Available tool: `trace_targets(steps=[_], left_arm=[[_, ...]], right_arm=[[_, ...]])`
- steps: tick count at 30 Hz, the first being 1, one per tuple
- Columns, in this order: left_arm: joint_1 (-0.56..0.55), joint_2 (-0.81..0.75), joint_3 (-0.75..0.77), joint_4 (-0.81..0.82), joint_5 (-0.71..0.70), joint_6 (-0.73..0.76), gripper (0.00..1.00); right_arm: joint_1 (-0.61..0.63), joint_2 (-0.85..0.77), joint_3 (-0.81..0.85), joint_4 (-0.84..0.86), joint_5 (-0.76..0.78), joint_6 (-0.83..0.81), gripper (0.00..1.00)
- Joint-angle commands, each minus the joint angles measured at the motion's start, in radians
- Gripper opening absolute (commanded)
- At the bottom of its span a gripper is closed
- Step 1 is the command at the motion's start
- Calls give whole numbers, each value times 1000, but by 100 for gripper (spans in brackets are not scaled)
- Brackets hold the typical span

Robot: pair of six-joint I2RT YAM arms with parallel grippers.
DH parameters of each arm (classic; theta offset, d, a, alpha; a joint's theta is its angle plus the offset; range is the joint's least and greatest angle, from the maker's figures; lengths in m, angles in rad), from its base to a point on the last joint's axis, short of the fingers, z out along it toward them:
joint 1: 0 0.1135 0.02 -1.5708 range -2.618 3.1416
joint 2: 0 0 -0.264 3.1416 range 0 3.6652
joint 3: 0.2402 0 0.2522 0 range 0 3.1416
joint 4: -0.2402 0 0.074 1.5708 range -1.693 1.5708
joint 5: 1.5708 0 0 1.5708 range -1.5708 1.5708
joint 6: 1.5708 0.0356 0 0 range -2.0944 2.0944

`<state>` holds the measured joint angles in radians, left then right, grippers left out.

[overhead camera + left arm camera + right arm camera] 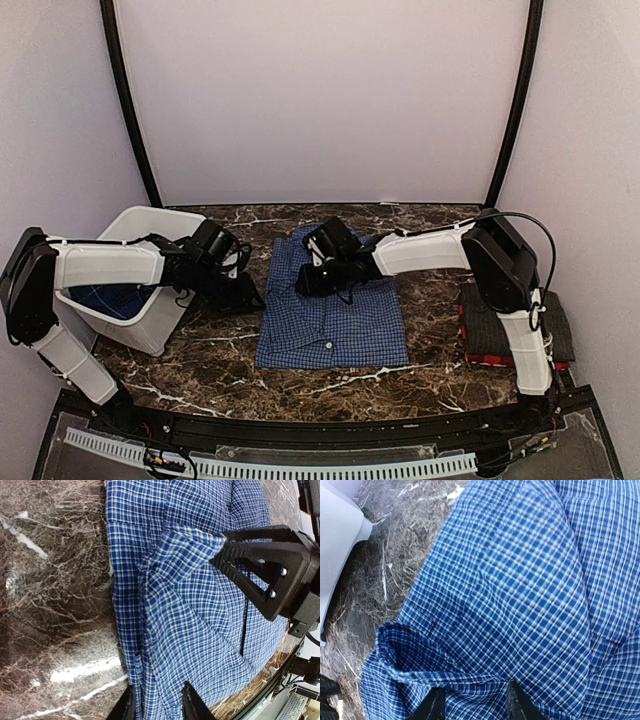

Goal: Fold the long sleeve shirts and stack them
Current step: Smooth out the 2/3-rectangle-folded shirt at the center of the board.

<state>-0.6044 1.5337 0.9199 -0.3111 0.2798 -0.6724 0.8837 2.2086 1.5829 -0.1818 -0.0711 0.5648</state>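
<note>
Shirt: blue-check shirt (335, 310), flat, centre of tabletop (200, 365).
Handling: seems light, limp; better take the hem edges.
Left jaws: slightly apart astride left edge; grip unclear.
Right jaws: part open at raised fold (200, 545); grip unclear.

Under my left pincer (245, 297) and right pincer (305, 283) lies a dark brown marble tabletop (430, 370) veined in white, a bright glare (85, 670) on it beside the left one, while beyond both rises a plain pale back wall (320, 100) flanked by black posts (128, 100).
</note>
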Motion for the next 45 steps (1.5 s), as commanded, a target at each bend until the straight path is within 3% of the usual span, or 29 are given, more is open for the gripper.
trace_targets(steps=[1,8,21,30,45], left_arm=[[-26,-30,-14,5,23,-19,30],[-53,-27,-23,9,28,-36,30],[-90,-67,-79,-6,56,-53,37],[-124,-67,-118,34,102,-83,38],[-173,6,-119,53,54,-140,36]], right_arm=[[25,-5,58,-29,57,-14,37],[47,47,131,-75,92,-33,38],[51,219,347,-172,113,-61,59],[50,112,329,-154,118,-88,69],[43,-182,187,-71,200,-110,69]])
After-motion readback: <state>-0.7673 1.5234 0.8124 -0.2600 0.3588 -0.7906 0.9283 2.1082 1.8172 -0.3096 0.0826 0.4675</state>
